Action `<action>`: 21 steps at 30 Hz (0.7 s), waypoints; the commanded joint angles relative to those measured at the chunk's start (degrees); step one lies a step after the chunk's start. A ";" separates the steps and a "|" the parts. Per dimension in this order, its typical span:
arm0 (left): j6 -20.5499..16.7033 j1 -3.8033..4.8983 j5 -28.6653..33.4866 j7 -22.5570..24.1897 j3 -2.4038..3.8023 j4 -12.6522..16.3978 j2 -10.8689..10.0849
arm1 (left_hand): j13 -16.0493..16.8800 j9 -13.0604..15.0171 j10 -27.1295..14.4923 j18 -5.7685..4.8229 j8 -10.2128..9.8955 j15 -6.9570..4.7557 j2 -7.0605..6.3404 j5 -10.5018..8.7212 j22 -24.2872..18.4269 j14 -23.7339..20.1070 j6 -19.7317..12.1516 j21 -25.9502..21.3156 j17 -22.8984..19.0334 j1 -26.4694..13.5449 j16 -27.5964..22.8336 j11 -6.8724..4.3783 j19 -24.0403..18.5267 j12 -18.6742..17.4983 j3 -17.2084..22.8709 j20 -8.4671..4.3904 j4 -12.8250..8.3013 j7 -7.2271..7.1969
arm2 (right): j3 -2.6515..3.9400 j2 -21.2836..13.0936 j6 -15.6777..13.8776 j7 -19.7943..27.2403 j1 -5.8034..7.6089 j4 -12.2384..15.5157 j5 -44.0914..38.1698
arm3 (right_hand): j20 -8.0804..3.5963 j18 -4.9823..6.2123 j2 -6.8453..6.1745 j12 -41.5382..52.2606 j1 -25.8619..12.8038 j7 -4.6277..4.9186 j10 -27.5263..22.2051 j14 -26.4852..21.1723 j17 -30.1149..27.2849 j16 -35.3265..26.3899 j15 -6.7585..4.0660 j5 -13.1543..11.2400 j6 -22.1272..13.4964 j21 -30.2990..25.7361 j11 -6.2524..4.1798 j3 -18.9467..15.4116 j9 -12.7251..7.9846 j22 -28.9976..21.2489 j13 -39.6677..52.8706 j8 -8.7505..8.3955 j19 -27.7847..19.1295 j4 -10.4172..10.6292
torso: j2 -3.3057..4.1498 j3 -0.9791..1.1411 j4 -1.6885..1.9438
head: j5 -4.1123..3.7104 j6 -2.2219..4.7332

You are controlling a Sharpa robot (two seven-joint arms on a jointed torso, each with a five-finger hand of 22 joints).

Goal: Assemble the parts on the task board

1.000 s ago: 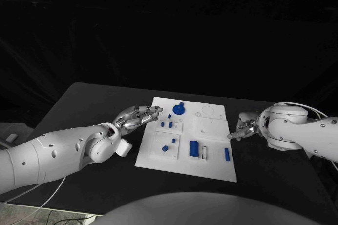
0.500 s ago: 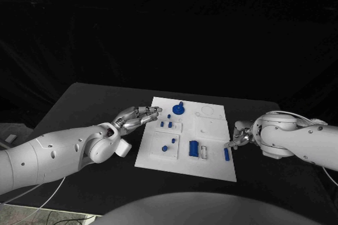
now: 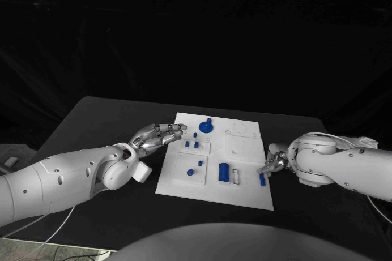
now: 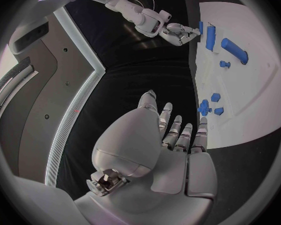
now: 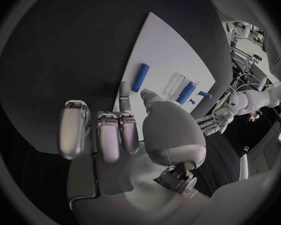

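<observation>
The white board [image 3: 219, 162] lies in the middle of the black table [image 3: 90, 119], and the blue pieces sit on it. Nearest, along its right edge, lies a slim blue rod [image 3: 262, 179], with a thicker blue cylinder [image 3: 225, 171] just to its left. The right hand [image 3: 273, 161] hovers right beside the rod, its fingers part-curled and apart with nothing between them in the right wrist view. The step in hand looks like picking up this rod. Done well, the thumb and a fingertip should close across the rod's narrow width near its middle, so it lifts level and does not roll off the edge. Whether a fingertip already touches the rod cannot be told.

Farther back, the left hand [image 3: 157, 135] hangs at the board's left edge, fingers straight, spread and empty. Near it sit small blue pegs [image 3: 192, 143] and a round blue knob [image 3: 206, 125]. The shapes of these small pieces are hard to make out.
</observation>
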 commanded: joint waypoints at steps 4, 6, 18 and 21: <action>0.52 -0.04 -0.07 0.58 0.04 0.10 0.04 | 0.03 0.03 0.33 0.80 0.29 -0.05 0.08 0.38 -0.04 0.33 0.01 0.19 0.05 0.46 0.26 0.00 0.18 -0.01 0.31 0.02 0.10 0.10 | -0.02 0.59 -0.41 -0.87 -0.20 -0.67 -0.76 | 0.01 -0.25 -0.03 0.22 0.25 0.11 5.96 5.97 15.09 0.20 -0.38 0.70 -0.91 -0.76 -0.40 0.07 0.38 10.11 15.09 -0.06 -0.51 -0.38 | -0.03 -0.01 0.01 | -0.05 -0.01; 0.57 -0.04 -0.07 0.53 0.04 0.11 0.02 | 0.03 0.03 0.33 0.80 0.29 -0.05 0.08 0.38 -0.04 0.33 0.01 0.19 0.05 0.46 0.26 0.00 0.18 -0.01 0.31 0.02 0.10 0.10 | -0.02 0.81 -0.23 -0.96 -0.25 -0.90 -0.85 | 0.04 -0.20 -0.08 0.22 0.15 0.22 5.96 5.97 15.09 0.20 -0.34 0.76 -1.30 -1.00 -0.31 0.07 0.50 10.04 15.09 -0.24 -0.61 -0.38 | -0.03 -0.01 0.01 | -0.04 -0.01; 0.67 -0.04 -0.07 0.33 0.04 0.14 -0.06 | 0.02 0.02 0.33 0.80 0.28 -0.03 0.06 0.39 -0.07 0.32 -0.03 0.19 0.05 0.48 0.26 0.00 0.17 -0.02 0.32 0.03 0.10 0.11 | -0.02 1.90 -0.24 -1.12 -1.34 -2.30 0.49 | 0.36 0.10 -0.06 0.22 0.93 0.79 5.96 5.97 15.09 0.20 0.07 3.20 -3.43 -2.70 0.20 0.91 1.29 9.56 15.09 -1.24 -1.26 -1.45 | 0.02 -0.02 -0.01 | 0.13 -0.01; 0.70 -0.04 -0.07 0.28 0.04 0.15 -0.05 | 0.01 0.01 0.31 0.78 0.28 -0.02 0.05 0.41 -0.13 0.32 -0.09 0.16 0.04 0.51 0.26 0.02 0.13 -0.05 0.31 0.03 0.11 0.12 | -0.02 2.11 -0.35 -1.10 -1.51 -2.69 1.23 | 0.43 0.26 -0.14 0.22 1.77 0.83 5.96 5.97 15.09 0.20 0.11 5.54 -3.81 -3.51 0.24 1.60 1.62 9.33 15.09 -1.40 -1.58 -2.32 | 0.02 -0.01 0.01 | 0.15 -0.01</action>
